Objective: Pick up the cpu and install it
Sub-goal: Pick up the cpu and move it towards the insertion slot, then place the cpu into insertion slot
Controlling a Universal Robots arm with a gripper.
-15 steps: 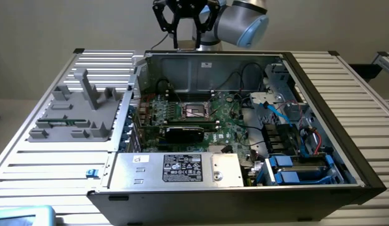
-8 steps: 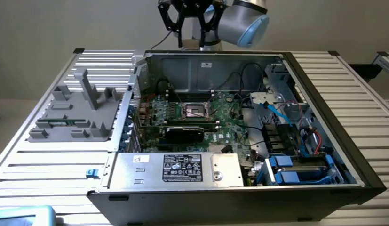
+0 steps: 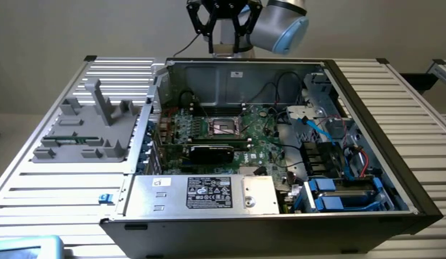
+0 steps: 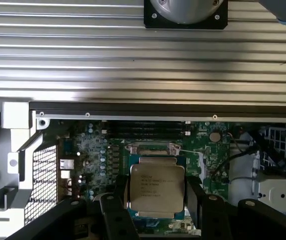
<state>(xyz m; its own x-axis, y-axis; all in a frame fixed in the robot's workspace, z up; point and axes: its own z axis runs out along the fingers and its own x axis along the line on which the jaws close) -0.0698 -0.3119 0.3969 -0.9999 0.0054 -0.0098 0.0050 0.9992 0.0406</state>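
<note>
While the arm hangs above the computer case, claw downward, pinching cpu

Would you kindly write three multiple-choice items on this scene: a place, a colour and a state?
1. The gripper hangs: A) above the open computer case; B) at the grey tray; C) by the blue drive bays.
2. The top of the cpu is: A) red; B) silver; C) black.
3. The cpu sits: A) between the fingers; B) on the tray; C) on the slatted table.
Key: 1 A, it hangs high over the case; 2 B, its lid shines silver; 3 A, fingers flank both its sides.
</note>
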